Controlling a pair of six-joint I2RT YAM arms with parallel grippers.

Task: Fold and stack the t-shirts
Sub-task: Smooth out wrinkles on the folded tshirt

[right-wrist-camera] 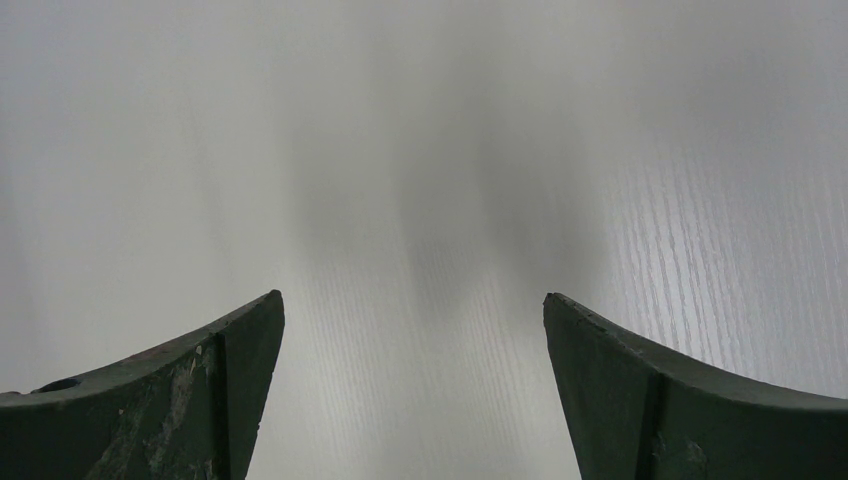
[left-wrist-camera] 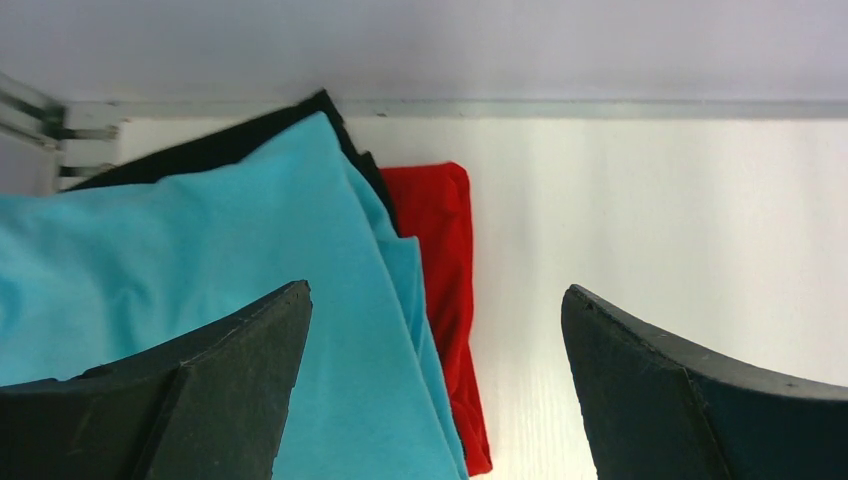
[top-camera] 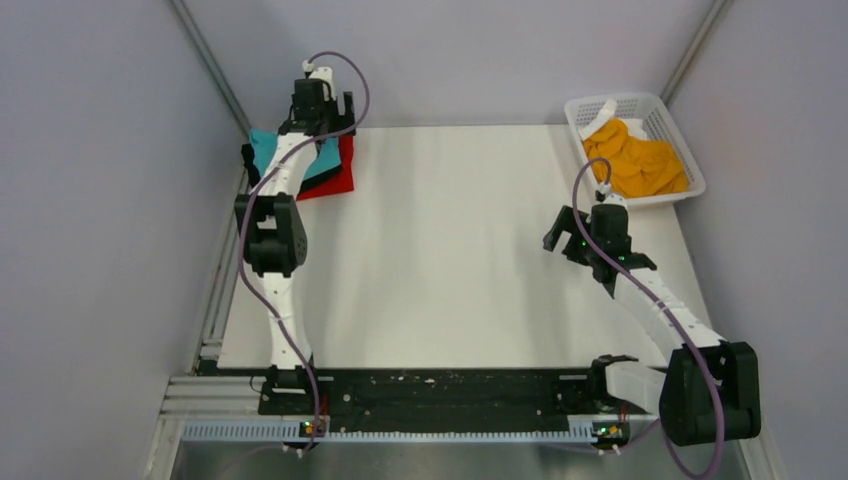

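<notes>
Three folded t-shirts lie stacked at the table's far left corner: a turquoise-blue one [left-wrist-camera: 200, 240] on top, a black one [left-wrist-camera: 230, 145] under it, and a red one [left-wrist-camera: 435, 215] at the bottom, showing along the right side. My left gripper [left-wrist-camera: 435, 290] hangs open over the stack's right edge [top-camera: 325, 108], with nothing between its fingers. An orange-yellow t-shirt [top-camera: 635, 160] lies crumpled in the white basket. At the right of the table, my right gripper [top-camera: 562, 235] is open over bare tabletop [right-wrist-camera: 413, 295].
The white mesh basket [top-camera: 585, 108] stands at the far right corner of the white table [top-camera: 450, 250]. Grey walls close in on the left, back and right. A metal rail [top-camera: 215, 300] runs along the table's left edge.
</notes>
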